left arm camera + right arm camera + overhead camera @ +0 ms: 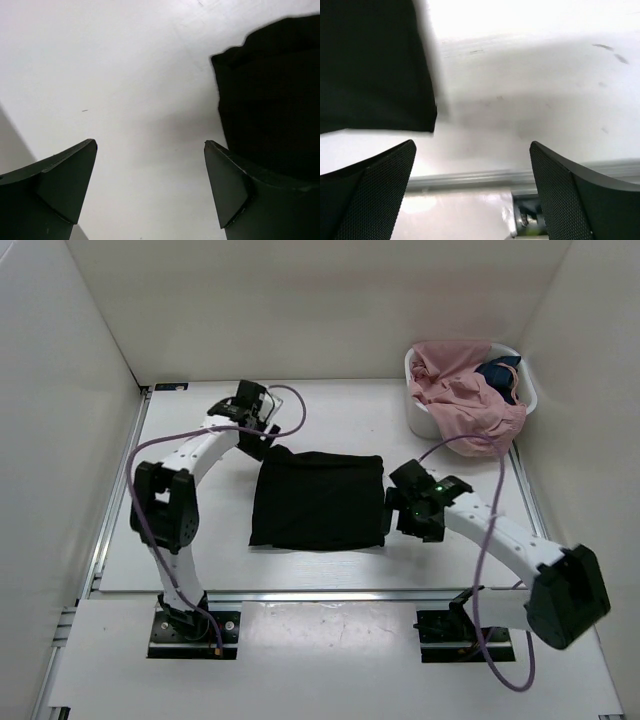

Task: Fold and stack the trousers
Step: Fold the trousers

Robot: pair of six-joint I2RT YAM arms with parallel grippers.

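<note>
Mid-table, the trousers lie as a folded black rectangle. Your left gripper sits by the far-left corner, your right gripper off the right edge. Both jaws are apart and empty. Pinch every layer before folding further. The basket stands well apart.

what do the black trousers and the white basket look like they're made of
Trousers: soft matte black cloth, apparently; no sheen, and the folded edges lie limp and flat. Basket: probably rigid white plastic; its wall is smooth and holds its shape.
</note>
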